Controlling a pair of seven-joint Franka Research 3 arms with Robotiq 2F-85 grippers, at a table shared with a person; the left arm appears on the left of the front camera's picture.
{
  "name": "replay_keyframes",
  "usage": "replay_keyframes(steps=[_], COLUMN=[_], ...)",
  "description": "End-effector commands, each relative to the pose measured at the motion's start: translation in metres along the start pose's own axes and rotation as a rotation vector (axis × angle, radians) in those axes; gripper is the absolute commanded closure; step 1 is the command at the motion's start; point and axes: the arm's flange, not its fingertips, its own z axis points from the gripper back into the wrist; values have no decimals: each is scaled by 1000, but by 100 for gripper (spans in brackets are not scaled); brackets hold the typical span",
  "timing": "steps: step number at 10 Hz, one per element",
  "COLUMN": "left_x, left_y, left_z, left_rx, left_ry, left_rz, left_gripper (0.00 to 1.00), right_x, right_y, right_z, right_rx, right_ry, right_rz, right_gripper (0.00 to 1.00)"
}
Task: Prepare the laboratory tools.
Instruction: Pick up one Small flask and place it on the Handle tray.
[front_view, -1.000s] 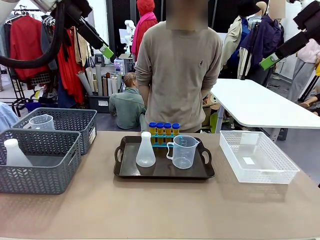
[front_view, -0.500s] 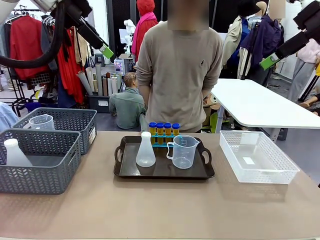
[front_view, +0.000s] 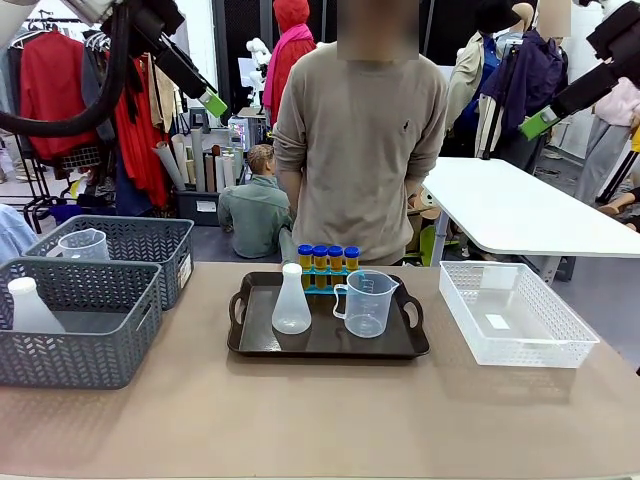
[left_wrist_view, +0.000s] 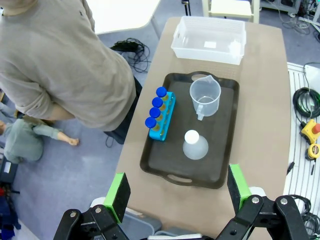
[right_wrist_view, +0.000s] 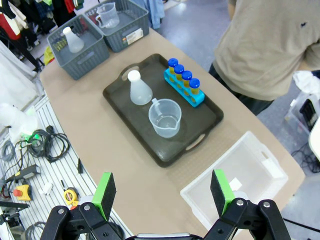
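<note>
left gripper (left_wrist_view: 175, 192): fingers spread wide, holding nothing, raised high above the worktop (front_view: 320, 420)
tray (front_view: 250, 345): worktop centre, near the person (front_view: 360, 150)
flask (front_view: 291, 300): upright, tray's left part
tubes (front_view: 328, 258): four, blue rack, tray's far edge
beaker (front_view: 367, 302): right of flask
right gripper (right_wrist_view: 165, 192): fingers wide, empty, high up

Both arms hung raised high above the table. The left gripper (left_wrist_view: 177, 195) stood with its jaws spread wide and empty; the right gripper (right_wrist_view: 162, 195) likewise gaped, holding nothing.
</note>
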Motion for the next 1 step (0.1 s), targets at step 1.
replay_keyframes(steps=[1], left_x=[1], left_y=[-1], left_z=[2], left_rx=[-1], left_ry=[-5], left_rz=[1], left_gripper=[0], right_x=[2], right_y=[1], right_z=[0], right_rx=[8], right_ry=[-8], right_rz=[-7], right_gripper=[0])
